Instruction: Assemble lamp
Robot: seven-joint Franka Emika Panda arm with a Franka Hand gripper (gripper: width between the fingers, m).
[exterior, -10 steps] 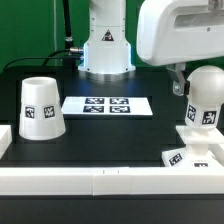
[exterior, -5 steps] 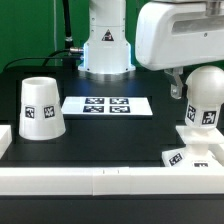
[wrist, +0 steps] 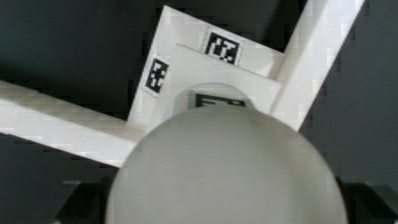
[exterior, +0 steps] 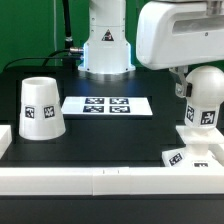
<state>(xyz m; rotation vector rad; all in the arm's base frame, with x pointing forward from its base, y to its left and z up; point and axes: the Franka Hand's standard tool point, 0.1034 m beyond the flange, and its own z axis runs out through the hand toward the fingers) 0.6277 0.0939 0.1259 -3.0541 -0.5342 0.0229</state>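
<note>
The white round-headed bulb (exterior: 205, 95) stands upright on the flat square base (exterior: 190, 155) at the exterior view's right, near the front rail. My gripper (exterior: 198, 88) reaches down over it, with one dark finger (exterior: 184, 88) showing beside the bulb's head. In the wrist view the bulb's head (wrist: 217, 150) fills the space between my gripper's (wrist: 217, 205) dark fingers, and the tagged base (wrist: 187, 60) lies beyond it. The gripper looks shut on the bulb. The tapered shade (exterior: 40, 108) stands alone at the exterior view's left.
The marker board (exterior: 107, 105) lies flat in the middle of the table. The arm's pedestal (exterior: 105, 50) stands behind it. White rails (exterior: 100, 182) edge the front, and two rails meet in a corner by the base (wrist: 54, 112).
The gripper's hand has shifted slightly and the visible finger sits a little lower beside the bulb. The bulb stays upright on the base; the shade has not moved.
</note>
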